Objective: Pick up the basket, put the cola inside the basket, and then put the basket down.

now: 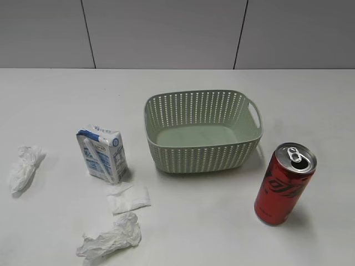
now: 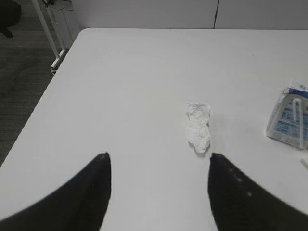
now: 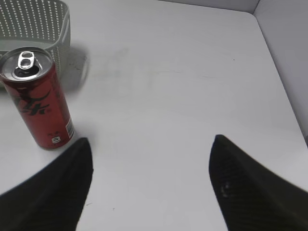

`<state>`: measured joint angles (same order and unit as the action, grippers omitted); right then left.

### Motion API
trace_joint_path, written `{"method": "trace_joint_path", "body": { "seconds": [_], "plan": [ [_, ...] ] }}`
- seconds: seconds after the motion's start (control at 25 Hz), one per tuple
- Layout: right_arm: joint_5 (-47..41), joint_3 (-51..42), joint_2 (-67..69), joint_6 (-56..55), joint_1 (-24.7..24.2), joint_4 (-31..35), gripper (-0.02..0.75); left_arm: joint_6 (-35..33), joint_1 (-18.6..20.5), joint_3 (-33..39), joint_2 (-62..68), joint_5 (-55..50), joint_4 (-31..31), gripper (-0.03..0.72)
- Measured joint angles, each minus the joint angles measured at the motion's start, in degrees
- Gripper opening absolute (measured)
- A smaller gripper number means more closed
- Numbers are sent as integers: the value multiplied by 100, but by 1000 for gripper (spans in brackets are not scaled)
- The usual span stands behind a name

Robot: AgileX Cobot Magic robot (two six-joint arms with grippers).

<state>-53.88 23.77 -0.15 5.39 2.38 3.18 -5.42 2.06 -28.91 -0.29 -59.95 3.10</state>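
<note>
The pale sage-green basket (image 1: 202,133) stands empty and upright in the middle of the white table; its corner shows in the right wrist view (image 3: 38,24). The red cola can (image 1: 284,184) stands upright to the basket's front right, and shows in the right wrist view (image 3: 37,98). My right gripper (image 3: 151,144) is open and empty over bare table, to the right of the can. My left gripper (image 2: 159,159) is open and empty over bare table near a crumpled tissue. Neither gripper shows in the exterior view.
A blue-and-white milk carton (image 1: 102,153) stands left of the basket, also in the left wrist view (image 2: 290,118). Crumpled white tissues lie at the far left (image 1: 24,168) and front left (image 1: 111,237), with a flat white tissue (image 1: 128,198) between. The table's left edge (image 2: 43,96) is near.
</note>
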Motion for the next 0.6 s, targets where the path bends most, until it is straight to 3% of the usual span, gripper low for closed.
{"method": "trace_joint_path", "body": {
  "seconds": [0.44,0.6],
  "plan": [
    [0,0,0,0,0,0,571,0,0,-6,0,6,0,481],
    [0,0,0,0,0,0,571,0,0,-183,9,454,24,481]
  ]
}}
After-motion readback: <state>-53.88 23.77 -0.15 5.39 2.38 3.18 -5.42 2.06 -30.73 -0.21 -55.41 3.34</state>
